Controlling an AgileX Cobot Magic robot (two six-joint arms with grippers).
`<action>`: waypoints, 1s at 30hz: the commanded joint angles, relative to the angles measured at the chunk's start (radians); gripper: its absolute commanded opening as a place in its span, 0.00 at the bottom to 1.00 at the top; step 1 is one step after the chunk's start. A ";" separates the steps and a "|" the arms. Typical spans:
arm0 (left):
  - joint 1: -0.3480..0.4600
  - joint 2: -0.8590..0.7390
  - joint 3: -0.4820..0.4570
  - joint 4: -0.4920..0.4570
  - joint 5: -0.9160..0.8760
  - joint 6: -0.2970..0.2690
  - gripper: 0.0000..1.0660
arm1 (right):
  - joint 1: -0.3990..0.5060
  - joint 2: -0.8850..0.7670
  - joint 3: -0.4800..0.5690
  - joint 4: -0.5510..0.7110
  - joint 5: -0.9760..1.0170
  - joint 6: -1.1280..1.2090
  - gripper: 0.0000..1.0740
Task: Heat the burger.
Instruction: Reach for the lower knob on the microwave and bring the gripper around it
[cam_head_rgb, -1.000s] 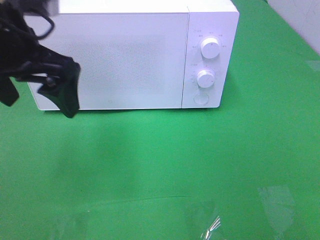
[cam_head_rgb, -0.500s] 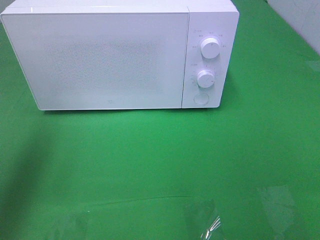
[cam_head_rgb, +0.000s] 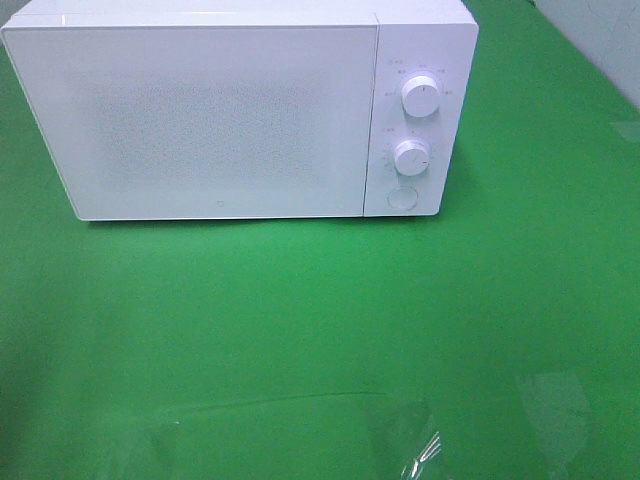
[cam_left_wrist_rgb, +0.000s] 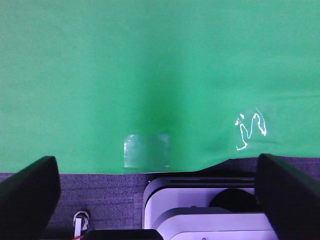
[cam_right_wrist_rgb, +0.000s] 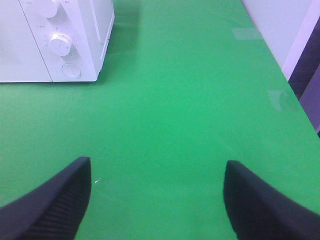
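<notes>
The burger is out of view in every frame. A white microwave stands at the back of the green table with its door shut; it also shows in the right wrist view. It has two round knobs and a round button on its right panel. My left gripper is open and empty, over the table's front edge. My right gripper is open and empty, over bare green cloth right of the microwave. Neither gripper shows in the exterior high view.
The green cloth covers the table. Clear tape patches lie near its front edge, one in the left wrist view. A white device sits below the front edge. The table's right edge meets a wall.
One second ago my left arm was in front of the microwave's left side. It has withdrawn out of the exterior high view. The microwave has not moved.
</notes>
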 joint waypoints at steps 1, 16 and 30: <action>0.003 -0.082 0.064 -0.011 -0.028 0.009 0.92 | -0.009 -0.026 0.003 0.001 -0.009 0.001 0.67; 0.003 -0.596 0.195 0.007 -0.100 0.009 0.92 | -0.009 -0.026 0.003 0.001 -0.009 0.001 0.67; 0.003 -0.834 0.195 0.000 -0.101 0.009 0.92 | -0.009 -0.026 0.003 0.001 -0.009 0.001 0.67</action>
